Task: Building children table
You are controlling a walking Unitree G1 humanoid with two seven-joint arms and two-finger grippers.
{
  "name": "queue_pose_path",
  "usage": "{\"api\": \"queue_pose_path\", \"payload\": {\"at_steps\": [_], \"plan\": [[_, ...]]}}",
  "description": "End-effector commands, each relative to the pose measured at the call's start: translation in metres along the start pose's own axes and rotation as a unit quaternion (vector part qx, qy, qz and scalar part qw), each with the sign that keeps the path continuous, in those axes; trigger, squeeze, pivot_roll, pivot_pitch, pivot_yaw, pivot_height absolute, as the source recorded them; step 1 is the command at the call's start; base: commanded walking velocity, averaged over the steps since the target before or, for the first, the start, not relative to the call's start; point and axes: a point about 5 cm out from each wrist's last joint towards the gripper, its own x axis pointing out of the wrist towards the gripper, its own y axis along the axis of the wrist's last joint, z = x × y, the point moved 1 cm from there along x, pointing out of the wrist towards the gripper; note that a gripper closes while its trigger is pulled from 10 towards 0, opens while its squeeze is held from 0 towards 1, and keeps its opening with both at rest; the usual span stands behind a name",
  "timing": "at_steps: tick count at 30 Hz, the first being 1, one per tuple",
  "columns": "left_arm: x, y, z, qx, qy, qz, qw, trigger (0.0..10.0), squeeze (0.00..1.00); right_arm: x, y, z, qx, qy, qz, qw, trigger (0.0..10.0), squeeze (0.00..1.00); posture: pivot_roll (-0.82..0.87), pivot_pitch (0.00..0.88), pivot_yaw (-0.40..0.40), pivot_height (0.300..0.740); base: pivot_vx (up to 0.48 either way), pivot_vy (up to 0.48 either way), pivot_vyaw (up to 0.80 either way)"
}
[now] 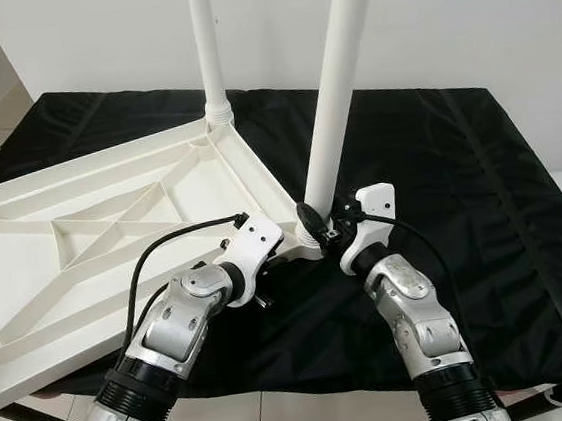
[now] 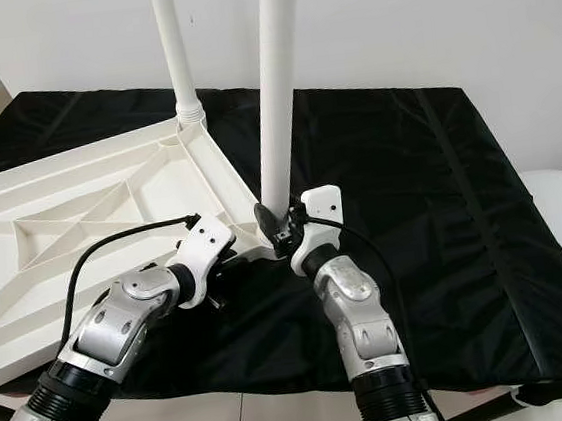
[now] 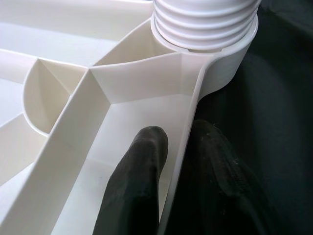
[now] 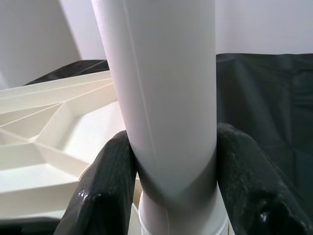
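Reaching in level from the near side, the right gripper (image 4: 171, 196) clasped the near leg (image 1: 334, 94) just above its corner socket. The left gripper (image 3: 178, 161) pinched the upturned tabletop (image 1: 92, 230) rim beside that corner, on the black-covered bed (image 1: 481, 199).

No text, label, brand, number or sign can be read anywhere in these pictures.
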Motion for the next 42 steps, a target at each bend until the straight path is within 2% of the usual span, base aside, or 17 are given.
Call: {"api": "queue_pose_path", "payload": {"at_steps": [1, 4, 8, 14, 15, 16, 17, 18, 19, 20, 30, 37, 40, 41, 42], "plan": [[0.005, 0.005, 0.019, 0.004, -0.053, 0.012, 0.999, 10.0, 0.00, 0.003, -0.012, -0.011, 0.006, -0.022, -0.032, 0.999, 0.0, 0.00, 0.00, 0.026, -0.017, 0.740, 0.000, 0.000, 0.00], [0.005, 0.005, 0.019, 0.004, -0.053, 0.012, 0.999, 10.0, 0.00, 0.005, -0.012, -0.013, -0.001, -0.042, -0.032, 0.999, 0.0, 0.00, 0.00, 0.026, -0.017, 0.740, 0.000, 0.000, 0.00], [0.005, 0.005, 0.018, 0.004, -0.053, 0.012, 0.999, 10.0, 0.00, 0.005, -0.015, -0.022, 0.015, -0.063, -0.042, 0.997, 0.0, 0.00, 0.00, 0.026, -0.019, 0.740, 0.000, 0.000, 0.00], [0.004, 0.004, 0.018, 0.004, -0.052, 0.011, 0.999, 10.0, 0.00, 0.004, -0.015, -0.018, 0.005, -0.078, -0.044, 0.996, 0.0, 0.00, 0.00, 0.022, -0.019, 0.740, 0.000, 0.000, 0.00], [0.005, 0.005, 0.018, 0.004, -0.052, 0.011, 0.999, 10.0, 0.00, 0.004, -0.015, -0.017, 0.005, -0.084, -0.046, 0.995, 0.5, 0.00, 0.00, 0.020, -0.020, 0.740, 0.000, 0.000, 0.00], [0.005, 0.005, 0.018, 0.004, -0.052, 0.012, 0.999, 10.0, 0.00, 0.004, -0.015, -0.016, 0.004, -0.090, -0.048, 0.995, 4.1, 0.00, 0.00, 0.019, -0.020, 0.740, 0.000, 0.000, 0.00], [0.005, 0.005, 0.018, 0.004, -0.052, 0.012, 0.999, 10.0, 0.00, 0.004, -0.016, -0.015, 0.001, -0.095, -0.051, 0.994, 5.0, 0.00, 0.00, 0.019, -0.020, 0.740, 0.000, 0.000, 0.00], [0.005, 0.005, 0.018, 0.004, -0.052, 0.012, 0.999, 10.0, 0.00, 0.004, -0.016, -0.014, 0.000, -0.098, -0.052, 0.994, 10.0, 0.00, 0.00, 0.018, -0.020, 0.740, 0.000, 0.000, 0.00], [0.005, 0.005, 0.018, 0.004, -0.052, 0.012, 0.999, 10.0, 0.00, 0.004, -0.016, -0.014, 0.000, -0.098, -0.052, 0.994, 10.0, 0.00, 0.00, 0.018, -0.020, 0.740, 0.000, 0.000, 0.00], [0.005, 0.005, 0.019, 0.004, -0.053, 0.012, 0.999, 10.0, 0.00, 0.005, -0.016, -0.011, 0.003, -0.101, -0.051, 0.994, 10.0, 1.00, 0.00, 0.012, -0.019, 0.740, 0.000, 0.000, 0.00], [0.006, 0.005, 0.020, 0.006, -0.054, 0.012, 0.998, 10.0, 0.00, 0.004, -0.017, 0.004, 0.001, -0.093, -0.053, 0.994, 10.0, 1.00, 0.00, 0.005, -0.019, 0.740, 0.000, 0.000, 0.00], [0.006, 0.005, 0.020, 0.008, -0.056, 0.012, 0.998, 10.0, 0.00, 0.004, -0.017, 0.015, -0.006, -0.039, -0.056, 0.998, 10.0, 1.00, 0.00, 0.000, -0.019, 0.740, 0.000, 0.000, 0.00], [0.006, 0.005, 0.020, 0.008, -0.056, 0.012, 0.998, 10.0, 0.00, 0.002, -0.013, 0.030, -0.018, 0.021, -0.053, 0.998, 10.0, 1.00, 0.00, 0.000, -0.020, 0.740, 0.000, 0.000, 0.00], [0.006, 0.005, 0.020, 0.008, -0.056, 0.012, 0.998, 10.0, 0.00, 0.002, -0.013, 0.030, -0.018, 0.021, -0.053, 0.998, 10.0, 1.00, 0.00, 0.000, -0.020, 0.740, 0.000, 0.000, 0.00], [0.006, 0.005, 0.020, 0.009, -0.057, 0.012, 0.998, 10.0, 0.00, -0.001, -0.011, 0.039, -0.024, 0.046, -0.052, 0.997, 10.0, 1.00, 0.00, 0.000, -0.019, 0.740, 0.000, 0.000, 0.00]]}}
